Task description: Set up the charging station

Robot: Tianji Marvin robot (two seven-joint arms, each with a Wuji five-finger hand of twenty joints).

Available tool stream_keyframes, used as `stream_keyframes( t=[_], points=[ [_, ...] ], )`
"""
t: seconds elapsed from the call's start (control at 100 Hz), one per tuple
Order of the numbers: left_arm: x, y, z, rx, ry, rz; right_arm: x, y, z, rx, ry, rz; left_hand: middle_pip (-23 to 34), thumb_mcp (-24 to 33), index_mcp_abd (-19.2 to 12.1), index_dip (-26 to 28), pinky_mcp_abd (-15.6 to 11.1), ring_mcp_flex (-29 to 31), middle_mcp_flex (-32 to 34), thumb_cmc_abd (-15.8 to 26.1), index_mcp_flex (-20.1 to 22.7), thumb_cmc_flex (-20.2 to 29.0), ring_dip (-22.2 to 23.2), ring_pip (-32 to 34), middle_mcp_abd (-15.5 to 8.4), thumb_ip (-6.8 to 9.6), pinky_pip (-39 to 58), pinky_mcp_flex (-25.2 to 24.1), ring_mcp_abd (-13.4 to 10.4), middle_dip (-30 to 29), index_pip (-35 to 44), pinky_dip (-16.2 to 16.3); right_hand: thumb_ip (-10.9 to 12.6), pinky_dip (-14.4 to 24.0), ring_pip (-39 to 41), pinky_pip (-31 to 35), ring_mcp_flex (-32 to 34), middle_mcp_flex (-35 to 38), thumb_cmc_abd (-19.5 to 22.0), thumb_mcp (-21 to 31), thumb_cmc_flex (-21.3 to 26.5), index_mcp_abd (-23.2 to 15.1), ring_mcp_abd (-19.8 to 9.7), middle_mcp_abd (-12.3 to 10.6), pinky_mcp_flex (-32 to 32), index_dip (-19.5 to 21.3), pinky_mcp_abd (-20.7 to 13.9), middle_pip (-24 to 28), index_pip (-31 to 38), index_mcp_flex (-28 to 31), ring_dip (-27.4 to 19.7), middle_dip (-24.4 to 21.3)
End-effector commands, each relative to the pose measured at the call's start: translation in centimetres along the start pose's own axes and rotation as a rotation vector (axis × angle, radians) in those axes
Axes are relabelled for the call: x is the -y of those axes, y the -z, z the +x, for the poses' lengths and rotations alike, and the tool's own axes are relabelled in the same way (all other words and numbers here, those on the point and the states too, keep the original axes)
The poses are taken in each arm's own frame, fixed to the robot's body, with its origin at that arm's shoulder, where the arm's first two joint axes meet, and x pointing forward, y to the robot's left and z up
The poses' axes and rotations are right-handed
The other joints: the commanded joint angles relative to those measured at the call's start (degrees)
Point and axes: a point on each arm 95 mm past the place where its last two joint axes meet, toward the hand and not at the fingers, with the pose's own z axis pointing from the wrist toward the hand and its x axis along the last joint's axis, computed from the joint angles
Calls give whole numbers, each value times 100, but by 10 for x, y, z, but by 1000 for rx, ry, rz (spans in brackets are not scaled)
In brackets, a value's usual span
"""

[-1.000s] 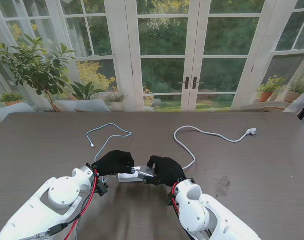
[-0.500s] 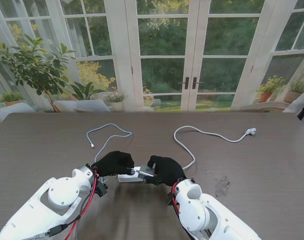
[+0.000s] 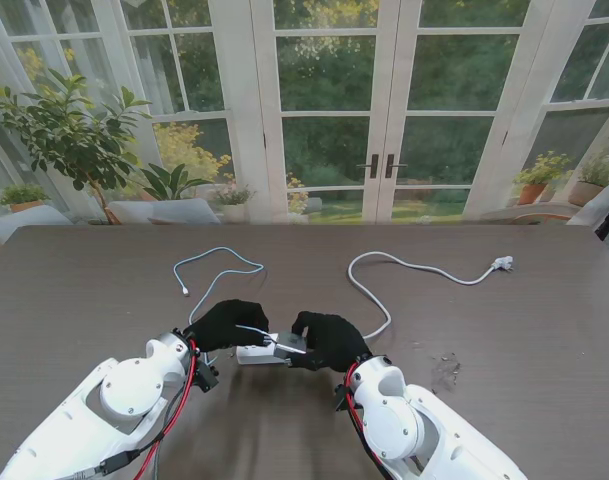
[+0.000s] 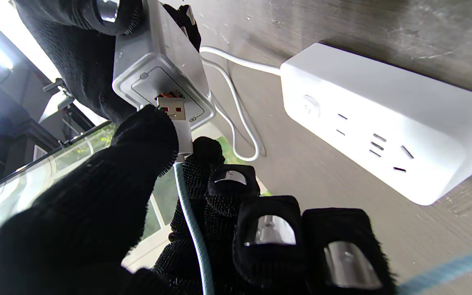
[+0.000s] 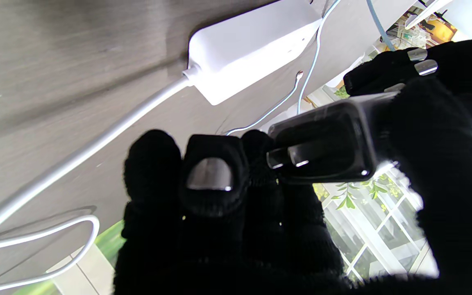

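While both black-gloved hands are brought together over the near middle of the dark wooden table (image 3: 504, 320), a grey charger block (image 3: 290, 344) is held between them, lifted off the table top. The block is gripped by the right hand (image 3: 329, 340), its fingers closed around the body; in the right wrist view the block's two metal prongs (image 5: 287, 157) are seen pointing toward that hand's fingertips. The orange-tongued USB plug (image 4: 172, 107) of a pale blue cable (image 3: 216, 270) is pinched between thumb and forefinger of the left hand (image 3: 227, 323), and in the left wrist view the plug's tip is seen set at the block's port (image 4: 169, 95); how far it is seated cannot be told. The remaining left fingers (image 4: 266, 229) are curled beside the cable.

A white power strip (image 3: 254, 354) is seen lying flat on the table just under and near the hands, its sockets facing up. Its thick white cord (image 3: 404, 266) is run away to the far right, where it ends in a white plug (image 3: 502, 263) well apart from the hands. The pale blue cable is looped on the table on the far left side, with its free end (image 3: 185, 292) lying loose.
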Motion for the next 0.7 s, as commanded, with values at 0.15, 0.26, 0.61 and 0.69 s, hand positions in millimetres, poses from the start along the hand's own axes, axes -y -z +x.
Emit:
stream_keyframes(
  t=[0.15,0.26,0.61,0.69],
  points=[
    [-10,1,1,-9,6,-12,3,0,5,-16,-28,17,-130,259,-151,64,-840,157,216,128,409,204,50,182,223,156,1597,237,-627,98,538,43,380,87,159,305,178,314,672,967,740,-880,-9,-433,53,366,2,340,2156,273,-4262,53],
    [-12,2,1,-11,4,2,3,-1,4,-16,-39,19,-132,278,-173,66,-842,156,235,126,421,191,50,184,208,153,1597,239,-635,103,543,47,378,87,155,304,173,315,666,972,740,-887,-27,-428,54,361,-1,341,2157,280,-4263,51],
    [-14,3,0,-8,-4,35,3,0,2,-32,-75,35,-138,333,-162,70,-849,156,262,98,440,176,48,185,196,140,1597,239,-638,124,542,54,372,88,152,303,179,314,629,1007,746,-896,-3,-411,54,350,-1,339,2164,287,-4260,49],
    [-15,2,0,-10,-5,42,3,0,2,-32,-83,38,-140,346,-169,71,-849,156,269,88,449,177,47,185,195,139,1597,239,-638,126,545,54,373,88,153,303,178,314,628,1008,755,-894,-6,-416,54,350,-1,339,2165,291,-4258,50]
  ],
)
